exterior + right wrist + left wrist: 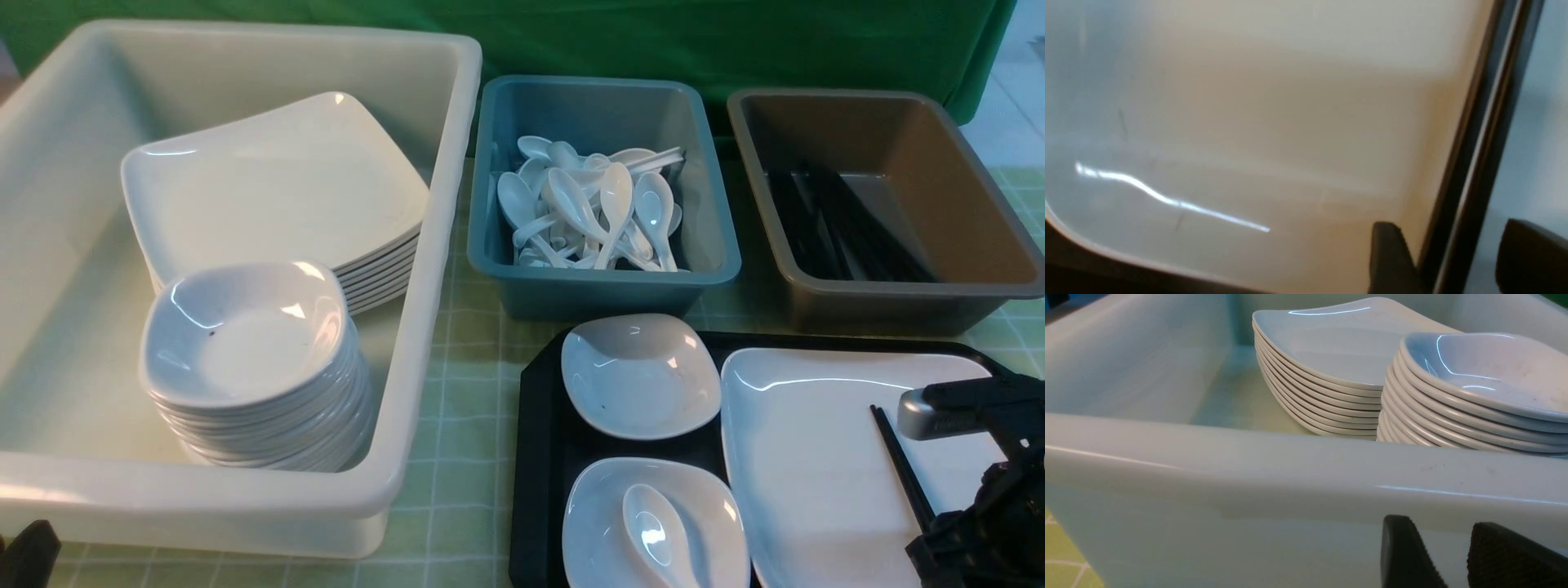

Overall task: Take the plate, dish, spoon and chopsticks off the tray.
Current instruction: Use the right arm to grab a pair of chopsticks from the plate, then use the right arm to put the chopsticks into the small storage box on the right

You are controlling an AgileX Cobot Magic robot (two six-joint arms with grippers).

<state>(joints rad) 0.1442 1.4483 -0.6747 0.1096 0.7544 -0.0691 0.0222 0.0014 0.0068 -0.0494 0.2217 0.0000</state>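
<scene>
- The left tool sits at the near left corner of the green checked counter. Its black fingers are partly apart with nothing between them, facing the near wall of the large white plastic tub.
- The right tool is low over the near right of the big black rectangular tray. Its fingers are spread wide on either side of the thin black chopsticks, without gripping them.
- The chopsticks lie on the right part of the large glossy white squarish plate, which fills the tray's right half.
- On the tray's near left, the small white soup spoon rests inside a small deep white dish.
- Just beyond it on the tray stands a second small white dish.
- Inside the white tub, a stack of small dishes stands in front of a stack of large plates.
- Beyond the tray, a blue-grey tub holds a heap of white spoons.
- To its right, a grey-brown tub holds black sticks.
</scene>
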